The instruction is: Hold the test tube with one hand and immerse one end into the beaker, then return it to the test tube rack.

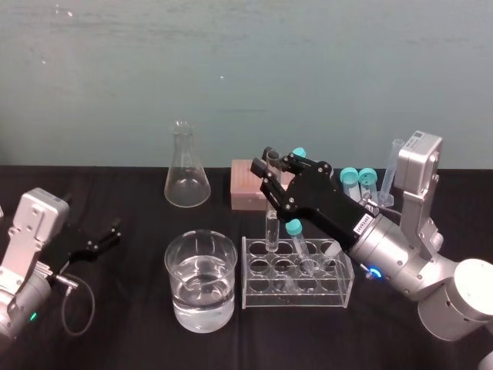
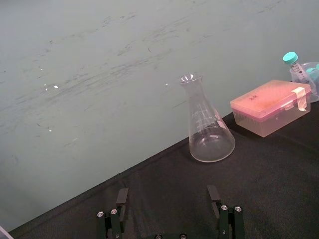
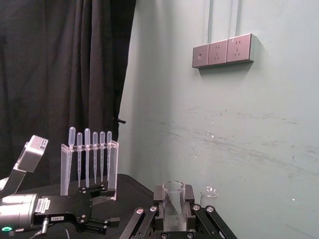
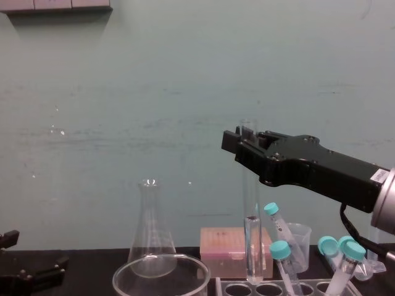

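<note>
chest view: right gripper pinches upright test tube.

Chest view's lower edge crops beaker — rack too.

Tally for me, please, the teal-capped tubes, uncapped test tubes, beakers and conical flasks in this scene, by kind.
Teal-capped tubes: 5
Uncapped test tube: 1, held by the right hand
Beaker: 1
Conical flask: 1
Total: 8
</note>
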